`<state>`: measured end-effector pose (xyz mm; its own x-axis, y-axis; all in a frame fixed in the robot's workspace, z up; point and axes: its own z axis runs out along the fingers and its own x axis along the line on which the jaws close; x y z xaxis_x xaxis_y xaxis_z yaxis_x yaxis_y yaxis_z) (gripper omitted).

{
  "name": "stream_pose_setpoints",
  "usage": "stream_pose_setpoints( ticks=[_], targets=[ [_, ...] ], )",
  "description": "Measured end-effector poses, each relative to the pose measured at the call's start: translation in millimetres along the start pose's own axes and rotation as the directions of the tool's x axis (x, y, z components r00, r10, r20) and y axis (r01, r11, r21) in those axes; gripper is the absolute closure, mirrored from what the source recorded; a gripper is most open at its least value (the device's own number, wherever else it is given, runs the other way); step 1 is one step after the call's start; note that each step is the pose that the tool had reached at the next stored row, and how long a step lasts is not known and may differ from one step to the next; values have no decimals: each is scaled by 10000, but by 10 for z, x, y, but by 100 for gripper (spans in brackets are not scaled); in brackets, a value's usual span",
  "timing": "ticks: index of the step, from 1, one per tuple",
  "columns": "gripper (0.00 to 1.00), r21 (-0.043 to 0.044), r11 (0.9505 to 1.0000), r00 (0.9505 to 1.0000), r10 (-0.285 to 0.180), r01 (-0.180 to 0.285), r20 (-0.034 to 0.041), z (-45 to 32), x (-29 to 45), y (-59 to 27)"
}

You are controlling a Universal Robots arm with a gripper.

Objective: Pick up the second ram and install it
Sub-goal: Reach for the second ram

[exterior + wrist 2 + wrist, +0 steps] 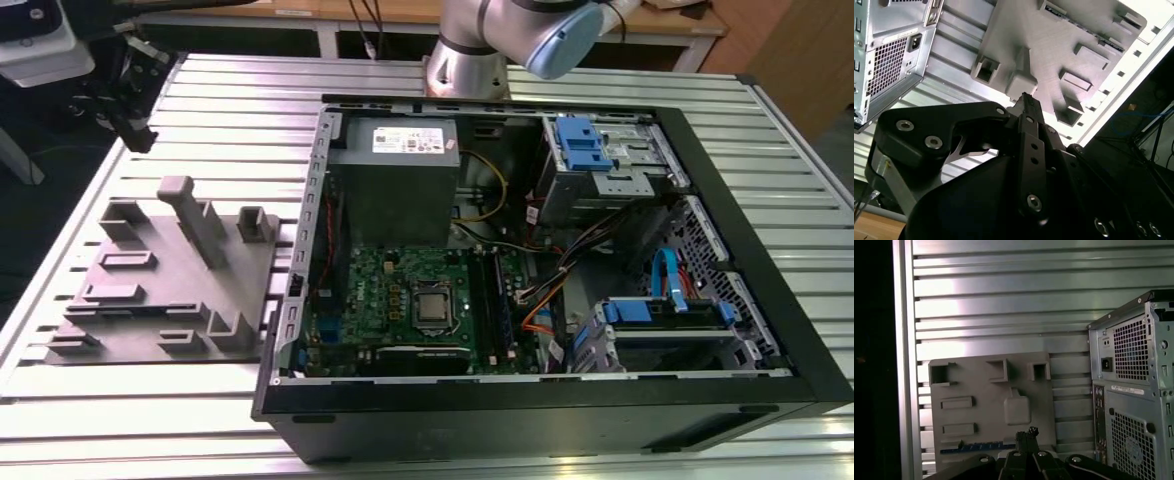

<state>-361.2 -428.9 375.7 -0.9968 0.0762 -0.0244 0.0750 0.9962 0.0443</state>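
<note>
Blue-green ram (976, 447) is seen standing on edge in the grey fixture (984, 390), beside the PC case (1134, 390), not yet picked up. Risk: the thin stick could be gripped skewed or knocked out of its seat if the claw is lowered off-centre. Claw (1026, 434) is held above the fixture, fingers together, nothing clamped or touched.

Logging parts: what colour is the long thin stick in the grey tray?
Blue; the long narrow ram stick shows best in the first wrist view.
</note>
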Motion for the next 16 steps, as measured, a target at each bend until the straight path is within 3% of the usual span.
stream_pose_setpoints(
  ticks=[16],
  targets=[
    [93, 0, 10000, 10000, -1, 1, 0, 79, 175, -204]
  ],
)
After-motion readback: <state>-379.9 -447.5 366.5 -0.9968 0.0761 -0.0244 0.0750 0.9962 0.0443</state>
